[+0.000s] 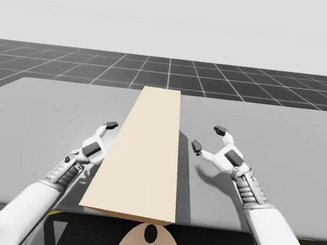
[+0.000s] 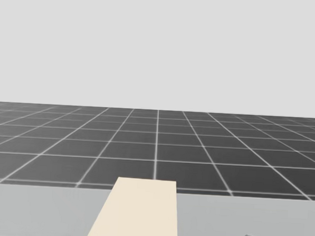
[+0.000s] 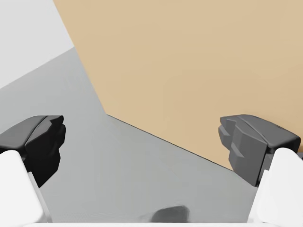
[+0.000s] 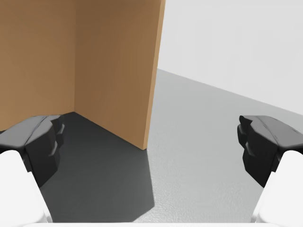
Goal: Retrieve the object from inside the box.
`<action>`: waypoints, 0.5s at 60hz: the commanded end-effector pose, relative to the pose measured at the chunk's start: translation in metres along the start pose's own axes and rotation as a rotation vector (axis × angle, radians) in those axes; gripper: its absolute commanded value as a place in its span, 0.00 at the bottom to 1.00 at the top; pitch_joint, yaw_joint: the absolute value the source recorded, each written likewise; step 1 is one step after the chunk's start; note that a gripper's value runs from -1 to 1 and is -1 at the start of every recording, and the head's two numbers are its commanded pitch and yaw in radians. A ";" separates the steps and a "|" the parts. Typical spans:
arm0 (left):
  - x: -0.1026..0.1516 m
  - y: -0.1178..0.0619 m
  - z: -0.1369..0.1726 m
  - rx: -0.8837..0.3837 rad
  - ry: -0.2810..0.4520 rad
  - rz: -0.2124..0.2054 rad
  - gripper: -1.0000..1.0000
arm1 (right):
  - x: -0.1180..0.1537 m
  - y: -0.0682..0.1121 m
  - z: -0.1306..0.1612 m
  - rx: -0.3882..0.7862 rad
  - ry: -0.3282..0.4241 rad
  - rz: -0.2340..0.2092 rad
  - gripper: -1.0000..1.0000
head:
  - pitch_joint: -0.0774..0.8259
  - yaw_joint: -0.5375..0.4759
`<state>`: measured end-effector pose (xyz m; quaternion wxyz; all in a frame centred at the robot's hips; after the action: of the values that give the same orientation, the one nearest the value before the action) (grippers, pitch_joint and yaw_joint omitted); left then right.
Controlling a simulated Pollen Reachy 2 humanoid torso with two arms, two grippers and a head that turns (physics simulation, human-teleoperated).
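A tall, plain tan box (image 1: 142, 155) is seen upright on the grey table (image 1: 46, 115); its right side is open, and part of its inside shows. Just left of the box, the left gripper (image 3: 142, 144) is spread wide, nothing held. Just right of it, the right gripper (image 1: 208, 138) is likewise spread and empty.

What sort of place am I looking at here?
Probably a computer-simulated test bench, not a real room: a flat grey table, a plain tan box standing on it, and a dark grid floor running to a blank horizon.
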<state>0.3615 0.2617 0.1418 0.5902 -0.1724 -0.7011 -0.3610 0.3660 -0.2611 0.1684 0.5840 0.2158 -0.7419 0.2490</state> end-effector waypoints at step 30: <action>0.008 -0.023 0.003 -0.209 -0.042 -0.023 0.00 | -0.031 0.065 -0.025 0.342 -0.111 -0.020 0.00 | 0.12 0.53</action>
<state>0.3458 0.2579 0.1431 0.5651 -0.2068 -0.6790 -0.4206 0.3509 -0.2069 0.1440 0.5214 0.3222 -0.7152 0.3358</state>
